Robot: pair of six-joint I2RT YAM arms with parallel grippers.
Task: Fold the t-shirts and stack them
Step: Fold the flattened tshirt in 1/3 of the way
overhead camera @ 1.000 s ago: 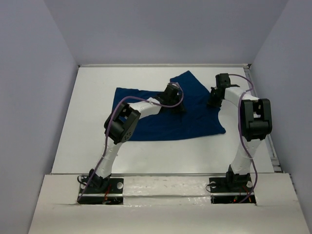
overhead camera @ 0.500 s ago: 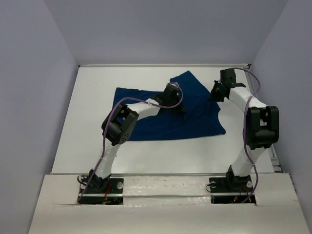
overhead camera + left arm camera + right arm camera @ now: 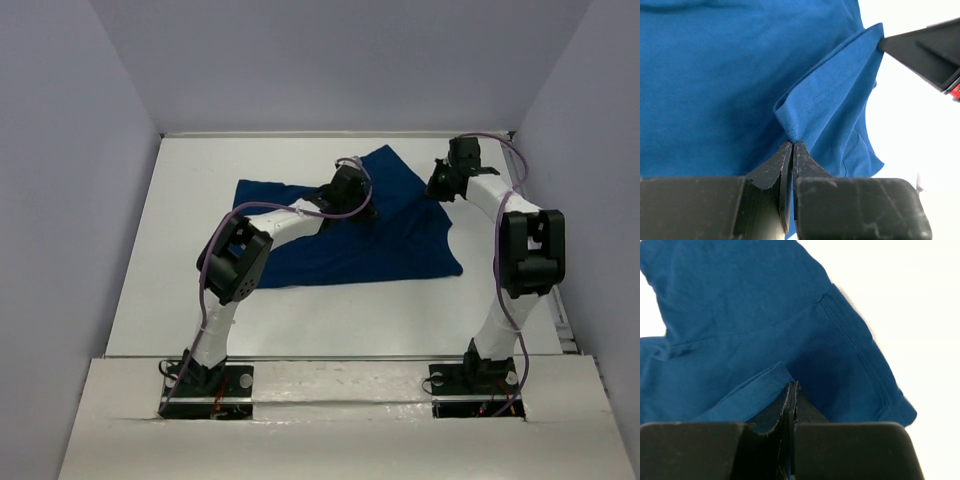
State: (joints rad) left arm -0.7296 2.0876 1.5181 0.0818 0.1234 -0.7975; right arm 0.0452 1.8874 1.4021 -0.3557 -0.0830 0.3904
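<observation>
Firmly, both grippers are pinched tight on cloth. The left gripper [image 3: 791, 146] clamps a raised fold of the navy t-shirt [image 3: 385, 250], which lies rumpled on the far half of the table [image 3: 190, 290]. The right gripper [image 3: 791, 386] nips a hemmed edge toward the table's far right.

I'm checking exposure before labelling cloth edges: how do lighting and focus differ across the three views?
Top external: soft, even light, no glare, the t-shirt reads dark navy with faint folds. Left wrist: table blown out white, hem stitching sharp. Right wrist: table washed out too, far cloth edge soft, deep shadow by the right gripper.
</observation>
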